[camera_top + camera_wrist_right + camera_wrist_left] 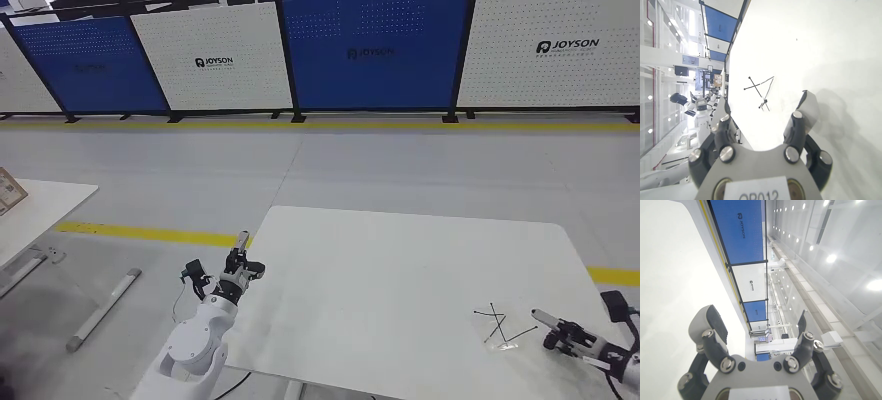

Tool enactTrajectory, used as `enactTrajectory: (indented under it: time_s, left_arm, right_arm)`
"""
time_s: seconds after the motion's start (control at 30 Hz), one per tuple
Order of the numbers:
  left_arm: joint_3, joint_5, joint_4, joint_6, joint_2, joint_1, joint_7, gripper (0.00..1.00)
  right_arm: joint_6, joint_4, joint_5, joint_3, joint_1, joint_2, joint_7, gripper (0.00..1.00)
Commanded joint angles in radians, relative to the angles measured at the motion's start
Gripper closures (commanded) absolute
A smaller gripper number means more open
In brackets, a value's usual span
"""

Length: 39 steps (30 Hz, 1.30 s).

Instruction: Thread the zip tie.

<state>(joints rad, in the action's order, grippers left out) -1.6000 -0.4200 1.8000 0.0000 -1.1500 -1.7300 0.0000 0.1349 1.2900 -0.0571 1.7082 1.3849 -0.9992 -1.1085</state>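
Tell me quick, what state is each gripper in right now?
Left gripper: open, holding nothing.
Right gripper: open, holding nothing; zip ties lie apart from it.

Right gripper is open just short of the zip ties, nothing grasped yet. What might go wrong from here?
1. The zip ties lie crossed over each other; the right gripper may pinch two or drag the pile.
2. They are thin and flat on the table, so a grasp may miss.
3. The left gripper sits open at the opposite table edge, far from the ties; threading needs a long approach.
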Motion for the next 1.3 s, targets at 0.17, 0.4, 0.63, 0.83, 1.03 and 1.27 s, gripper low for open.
enactTrajectory:
  time_s: [0.17, 0.4, 0.63, 0.83, 1.03, 1.27]
  left_arm:
    - [0.000, 0.000, 0.000, 0.000, 0.000, 0.000, 0.000, 0.00]
    - [0.000, 0.000, 0.000, 0.000, 0.000, 0.000, 0.000, 0.00]
    - [0.000, 0.000, 0.000, 0.000, 0.000, 0.000, 0.000, 0.00]
    - [0.000, 0.000, 0.000, 0.000, 0.000, 0.000, 0.000, 0.00]
    - [0.000, 0.000, 0.000, 0.000, 0.000, 0.000, 0.000, 0.00]
    - [0.000, 0.000, 0.000, 0.000, 0.000, 0.000, 0.000, 0.00]
  right_arm:
    - [-0.001, -0.023, -0.001, -0.019, -0.020, 0.005, 0.004, 0.49]
    - [0.011, -0.006, 0.005, -0.020, -0.001, 0.012, -0.001, 0.55]
    - [0.008, -0.011, 0.013, -0.024, -0.006, 0.019, -0.008, 0.61]
    - [0.000, -0.030, 0.009, -0.044, -0.027, 0.023, -0.008, 0.69]
    - [-0.002, -0.044, 0.006, -0.062, -0.042, 0.026, -0.006, 0.75]
    - [0.002, -0.031, 0.008, -0.066, -0.033, 0.031, 0.004, 0.80]
